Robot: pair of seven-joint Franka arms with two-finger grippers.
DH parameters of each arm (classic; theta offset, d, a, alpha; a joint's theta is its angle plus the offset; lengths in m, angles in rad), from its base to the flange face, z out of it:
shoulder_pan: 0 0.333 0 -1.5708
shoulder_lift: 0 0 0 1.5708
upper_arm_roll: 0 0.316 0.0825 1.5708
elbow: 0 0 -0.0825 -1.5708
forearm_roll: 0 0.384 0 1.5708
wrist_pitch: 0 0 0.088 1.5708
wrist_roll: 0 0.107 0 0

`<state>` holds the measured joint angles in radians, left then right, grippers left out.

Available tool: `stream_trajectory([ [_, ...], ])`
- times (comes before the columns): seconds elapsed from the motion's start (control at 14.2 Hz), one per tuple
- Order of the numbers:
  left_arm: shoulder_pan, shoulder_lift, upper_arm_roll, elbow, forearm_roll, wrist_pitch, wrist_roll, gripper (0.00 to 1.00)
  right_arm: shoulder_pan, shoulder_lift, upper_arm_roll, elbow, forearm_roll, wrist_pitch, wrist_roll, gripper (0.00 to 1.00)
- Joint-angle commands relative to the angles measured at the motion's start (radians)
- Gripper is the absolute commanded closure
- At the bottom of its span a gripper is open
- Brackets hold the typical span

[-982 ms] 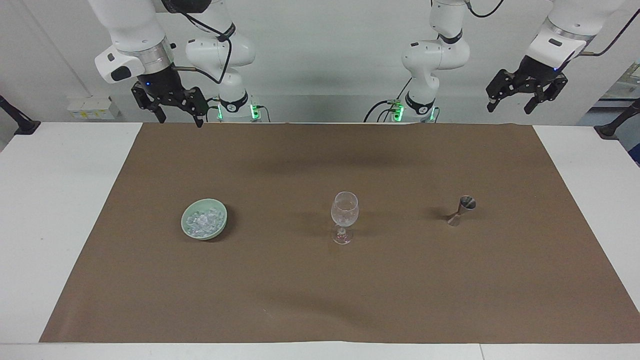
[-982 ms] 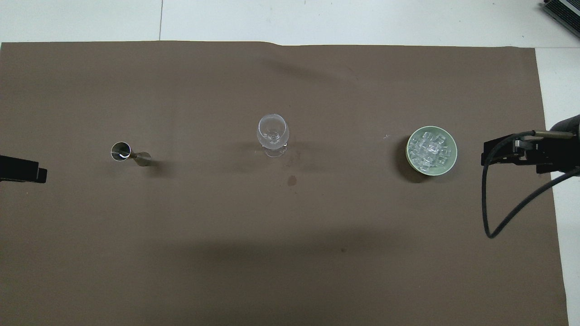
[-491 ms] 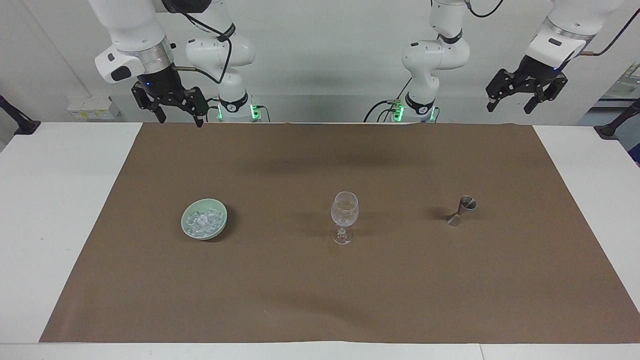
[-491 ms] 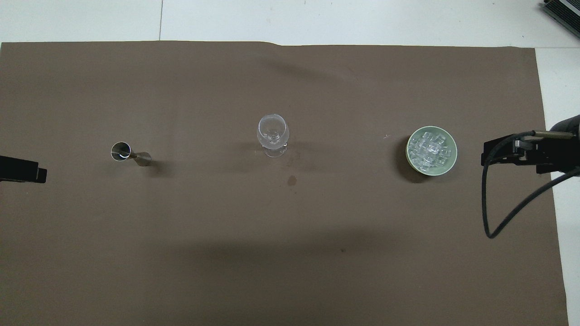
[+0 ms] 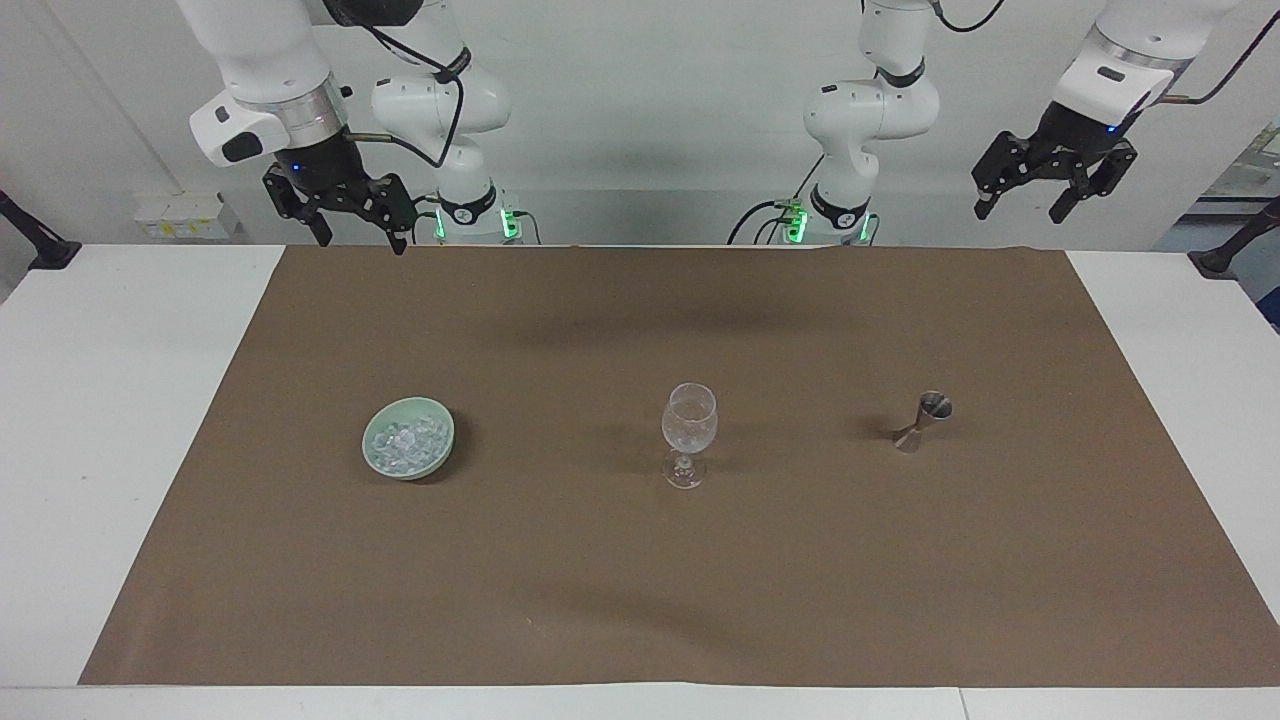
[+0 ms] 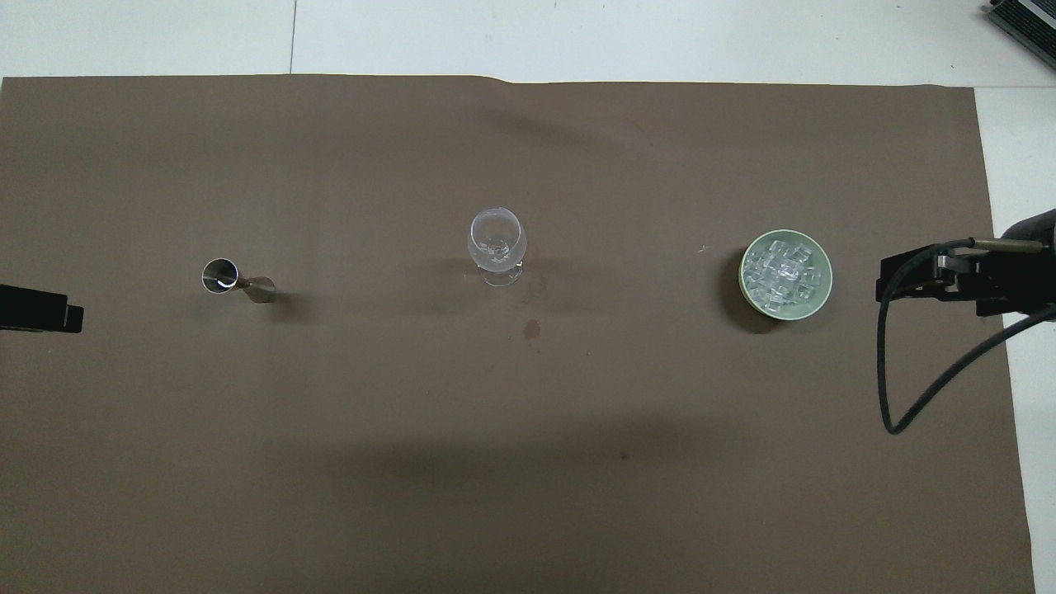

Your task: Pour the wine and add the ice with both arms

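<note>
Brown paper mat (image 5: pixel 640 600) covers most of the white table (image 5: pixel 120 450), and honestly not much is happening yet — over the last second the only change I can spot is the left gripper (image 5: pixel 1029 204) lifting a touch, up above the left arm's end of the table, about midway between front and back, while everything on the mat has stayed put. Its fingers are spread wide and it's carrying nothing. The right gripper (image 5: pixel 358 233) hangs over the mat's side edge at the right arm's end, about midway along it, also wide open and empty, and it hasn't budged. So I'd say the task hasn't really started: nothing's been picked up, nothing poured. The ice (image 5: pixel 407 441) is a heap of little clear, whitish chunks piled in a pale green bowl (image 5: pixel 372 455) toward the right arm's end — it fills the bowl pretty well and looks glassy and loose. The stemmed glass (image 5: pixel 689 426) stands upright mid-mat, well apart from the bowl, and it looks empty to me. A small metal jigger (image 5: pixel 924 421) sits toward the left arm's end, roughly in line with the other two — can't tell if there's anything in it
</note>
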<state>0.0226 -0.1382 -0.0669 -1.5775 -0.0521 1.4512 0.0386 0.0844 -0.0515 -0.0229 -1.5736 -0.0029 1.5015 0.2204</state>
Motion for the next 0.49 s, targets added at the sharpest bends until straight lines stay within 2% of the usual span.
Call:
stream_trajectory([
  [0.0, -0.003, -0.018, -0.022, -0.003, 0.006, -0.011, -0.019, 0.0, -0.014, -0.01, 0.001, -0.013, 0.027, 0.002, -0.018, 0.0],
  [0.42, -0.001, -0.018, -0.033, 0.008, 0.005, -0.015, -0.019, 0.0, -0.014, -0.01, 0.001, -0.014, 0.027, 0.002, -0.018, 0.0],
])
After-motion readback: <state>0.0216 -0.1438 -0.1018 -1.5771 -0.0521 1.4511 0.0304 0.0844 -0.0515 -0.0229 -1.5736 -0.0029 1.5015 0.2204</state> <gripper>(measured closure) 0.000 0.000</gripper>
